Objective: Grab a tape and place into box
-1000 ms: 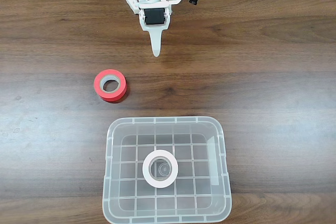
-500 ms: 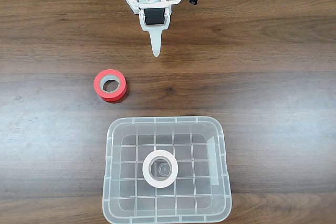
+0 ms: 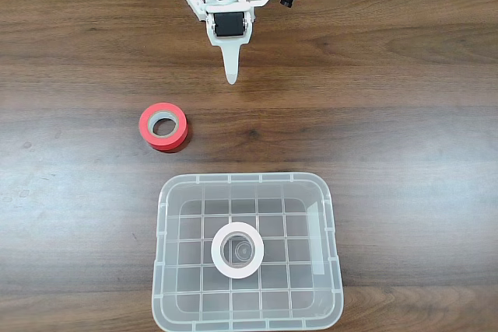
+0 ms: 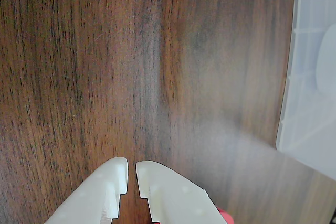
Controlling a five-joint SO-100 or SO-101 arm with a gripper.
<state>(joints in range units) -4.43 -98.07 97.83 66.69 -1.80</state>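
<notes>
Nothing is seen to have moved since the earlier frames: arm, rolls and bin are placed alike. Jaws are nearly closed, a thin slit left between the tips, nothing held. The gripper (image 4: 131, 174) is parked near the far table edge in the fixed view (image 3: 231, 75), over bare wood table (image 3: 405, 114). The red-orange tape roll (image 3: 163, 126) is noted flat on the table, between gripper and box, offset to the left of that view. The white tape (image 3: 237, 250) is already lying flat inside the clear box (image 3: 247, 182), near its middle. Judged: placement is done, arm at rest. If another roll is wanted, the jaws must be opened wide and brought over the red-orange roll's rim
</notes>
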